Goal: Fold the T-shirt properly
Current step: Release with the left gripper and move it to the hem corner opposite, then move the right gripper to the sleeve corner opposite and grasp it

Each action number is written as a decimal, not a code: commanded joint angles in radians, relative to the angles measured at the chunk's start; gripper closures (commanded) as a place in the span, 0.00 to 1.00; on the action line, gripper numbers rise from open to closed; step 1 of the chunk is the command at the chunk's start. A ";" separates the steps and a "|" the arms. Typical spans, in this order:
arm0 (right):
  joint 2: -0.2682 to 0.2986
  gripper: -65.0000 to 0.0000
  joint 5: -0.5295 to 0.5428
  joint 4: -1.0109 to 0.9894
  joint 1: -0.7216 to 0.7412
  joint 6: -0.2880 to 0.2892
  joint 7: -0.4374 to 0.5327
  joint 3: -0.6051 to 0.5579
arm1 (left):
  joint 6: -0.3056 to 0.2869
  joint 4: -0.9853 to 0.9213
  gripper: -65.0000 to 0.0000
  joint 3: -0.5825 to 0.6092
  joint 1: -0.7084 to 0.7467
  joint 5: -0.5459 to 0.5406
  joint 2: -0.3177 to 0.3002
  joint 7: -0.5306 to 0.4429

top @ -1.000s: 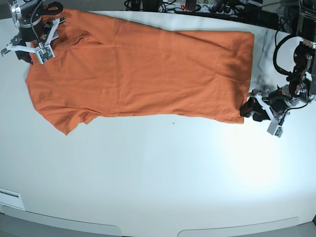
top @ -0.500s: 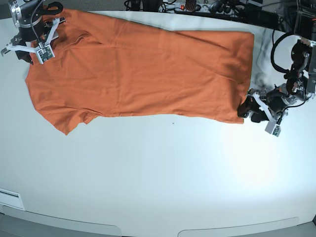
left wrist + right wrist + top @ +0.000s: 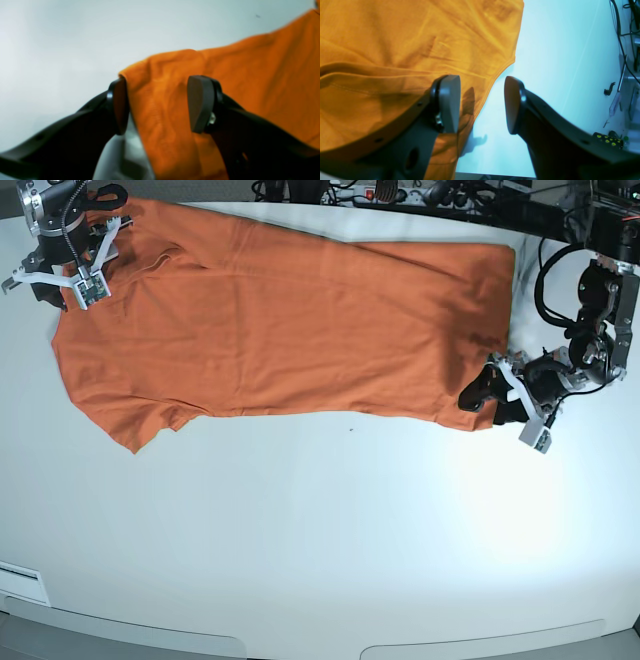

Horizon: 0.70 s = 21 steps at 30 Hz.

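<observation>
One T-shirt (image 3: pixel 280 330), orange, lies spread flat across the far half of the white table (image 3: pixel 320 540), and it's the only garment out there. The left gripper (image 3: pixel 157 105) sits at the shirt's near hem corner, jaws parted around the cloth edge without pinching it. The right gripper (image 3: pixel 481 105) hangs over the shirt's opposite end, jaws wide, holding nothing.
</observation>
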 commanded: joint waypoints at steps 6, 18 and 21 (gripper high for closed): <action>0.011 0.52 -0.005 0.018 -0.005 -0.011 0.033 0.006 | -0.013 0.010 0.50 -0.007 -0.024 -0.009 -0.014 0.002; 0.011 0.52 0.049 0.015 0.088 0.020 0.089 0.006 | 0.044 0.010 1.00 -0.008 -0.047 0.065 -0.016 -0.074; 0.011 0.52 0.156 -0.013 0.209 0.059 0.090 0.006 | 0.043 0.010 1.00 -0.008 -0.047 0.059 -0.016 -0.073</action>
